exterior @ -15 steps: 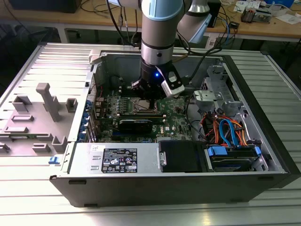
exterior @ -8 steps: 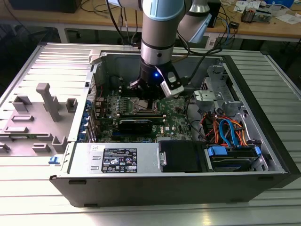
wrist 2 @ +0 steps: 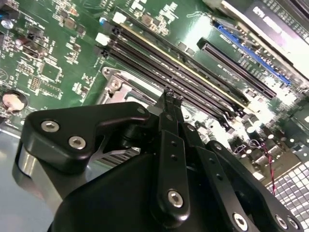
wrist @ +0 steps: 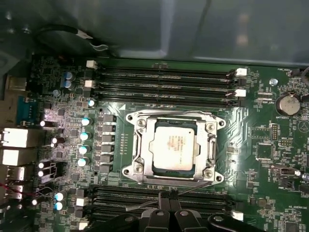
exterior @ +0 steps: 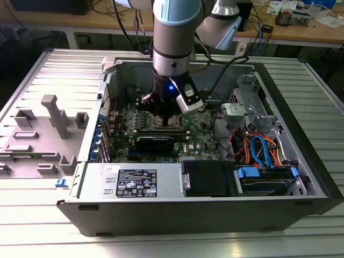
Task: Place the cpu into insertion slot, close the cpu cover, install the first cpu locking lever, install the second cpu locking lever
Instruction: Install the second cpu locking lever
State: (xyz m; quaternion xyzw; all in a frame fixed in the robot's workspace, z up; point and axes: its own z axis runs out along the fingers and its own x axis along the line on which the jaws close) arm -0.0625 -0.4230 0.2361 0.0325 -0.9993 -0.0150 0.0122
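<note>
The cpu (wrist: 174, 145) lies flat in the insertion slot (wrist: 131, 170) on the green motherboard (wrist: 256, 130), its pale metal top showing through the window of the cpu cover (wrist: 141, 141). The cover lies down flat around it. A thin metal lever rod (wrist: 195, 187) runs slanted along the socket's side nearest my gripper (wrist: 169, 197). My fingertips are together right at this rod; I cannot tell whether they pinch it. In the second wrist view my gripper (wrist 2: 172, 96) is shut just beside a silver socket corner (wrist 2: 114, 83). In the exterior view my gripper (exterior: 163, 114) reaches down into the open computer case.
Long black memory slots (wrist: 164, 77) flank the socket on two sides. A black card (exterior: 155, 142), a silver power supply (exterior: 207, 177), orange and blue cables (exterior: 258, 148) and the drive cage (exterior: 252, 102) crowd the case. A grey fixture tray (exterior: 40, 134) lies at the exterior view's left.
</note>
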